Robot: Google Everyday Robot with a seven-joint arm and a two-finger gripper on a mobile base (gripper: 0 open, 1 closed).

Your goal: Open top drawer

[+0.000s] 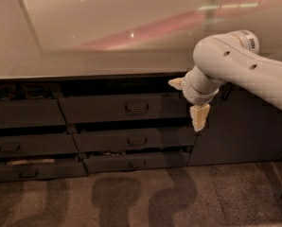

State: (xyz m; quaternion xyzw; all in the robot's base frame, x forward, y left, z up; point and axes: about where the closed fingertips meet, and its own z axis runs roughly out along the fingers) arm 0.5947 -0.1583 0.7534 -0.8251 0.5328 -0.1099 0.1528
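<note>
Gripper (199, 118) at right end of top drawer (98, 110) — released

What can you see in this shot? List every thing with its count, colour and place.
top drawer: one, dark grey, top of the centre column, just under the counter
loop handle: one, black, centre of the top drawer's front
other drawers: five, dark grey; two below the top drawer, three in the column to its left
cabinet door: one, dark, right of the drawers
counter: one, pale and glossy, across the upper part of the view
floor: one, brown and speckled, along the bottom, with shadows on it
arm: one, white, coming in from the right
gripper: one, cream, beside the right end of the top drawer, away from its handle
</note>
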